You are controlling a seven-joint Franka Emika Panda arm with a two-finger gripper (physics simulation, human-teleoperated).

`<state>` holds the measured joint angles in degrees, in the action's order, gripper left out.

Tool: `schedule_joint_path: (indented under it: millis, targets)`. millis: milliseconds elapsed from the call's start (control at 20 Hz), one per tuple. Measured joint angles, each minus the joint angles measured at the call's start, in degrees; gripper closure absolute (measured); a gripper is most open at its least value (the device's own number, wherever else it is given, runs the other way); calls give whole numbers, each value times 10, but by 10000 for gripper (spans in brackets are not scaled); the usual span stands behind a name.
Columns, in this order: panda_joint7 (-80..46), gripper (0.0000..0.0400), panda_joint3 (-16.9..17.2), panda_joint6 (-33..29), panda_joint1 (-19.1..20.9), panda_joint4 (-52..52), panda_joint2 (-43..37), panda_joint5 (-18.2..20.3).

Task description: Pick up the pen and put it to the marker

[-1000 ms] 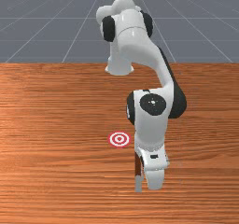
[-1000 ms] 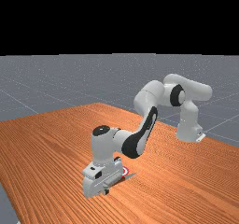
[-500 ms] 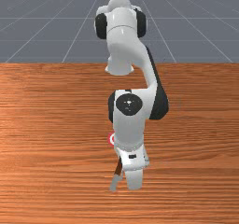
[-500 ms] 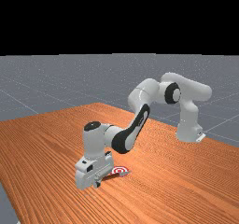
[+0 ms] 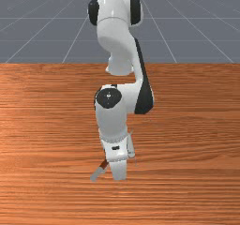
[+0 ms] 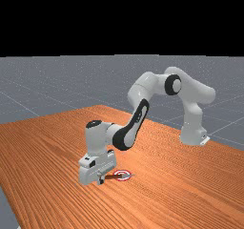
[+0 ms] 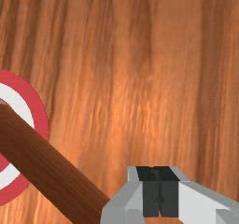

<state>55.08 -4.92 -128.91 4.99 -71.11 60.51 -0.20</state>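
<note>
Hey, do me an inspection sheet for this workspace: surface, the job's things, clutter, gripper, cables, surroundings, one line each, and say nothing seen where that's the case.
Surface: table of orange-brown wood, streaky grain.
Job's things: pen with brown body and grey end, crossing over the red-and-white ringed marker in the wrist view; whether it touches the marker, cannot tell.
Clutter: nothing seen.
Gripper: pincer closed, its black pads meeting, the pen outside them, beside one finger.
Cables: nothing seen.
Surroundings: grey floor with pale lines beyond the table; black backdrop in the far view.
</note>
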Motion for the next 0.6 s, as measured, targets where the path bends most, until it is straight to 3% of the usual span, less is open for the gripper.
schedule_joint_path:
  millis: [200, 300, 600]
  targets:
    - [-16, 399, 14, -20, -8, -88, -49, -13]
    - [-25, 400, 21, -63, -13, -137, -73, -20]
    - [-68, 400, 22, -182, -7, -371, -191, 7]
